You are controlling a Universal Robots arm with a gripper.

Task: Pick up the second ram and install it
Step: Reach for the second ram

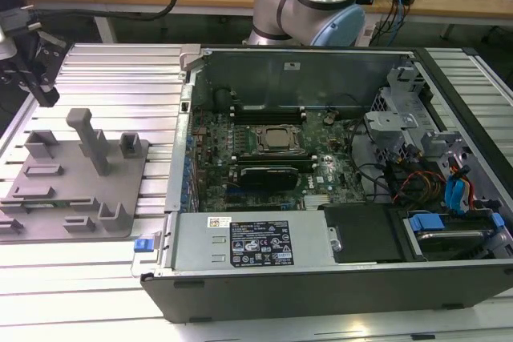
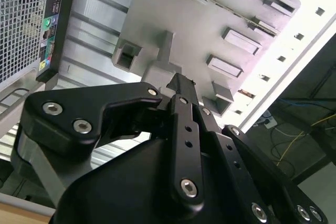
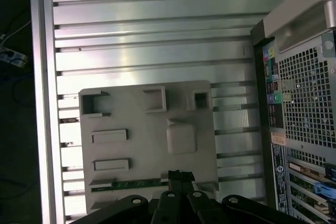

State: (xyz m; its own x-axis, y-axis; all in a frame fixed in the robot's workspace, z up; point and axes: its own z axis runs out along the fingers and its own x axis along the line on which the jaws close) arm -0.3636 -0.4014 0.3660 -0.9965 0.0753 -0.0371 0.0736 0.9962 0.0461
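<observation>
My pincer point(image 3: 180, 174) looks closed and empty, hanging over the holder point(image 3: 147, 145) on the desk point(image 3: 157, 24), beside the case point(image 3: 304, 103). The ram point(image 3: 136, 184) stands upright in slots along the holder's edge, its long axis following that edge. In the first wrist view the pincer lines up with its case-side end.

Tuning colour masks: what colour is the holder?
Holder: plain light grey, best seen in the first wrist view.
</observation>
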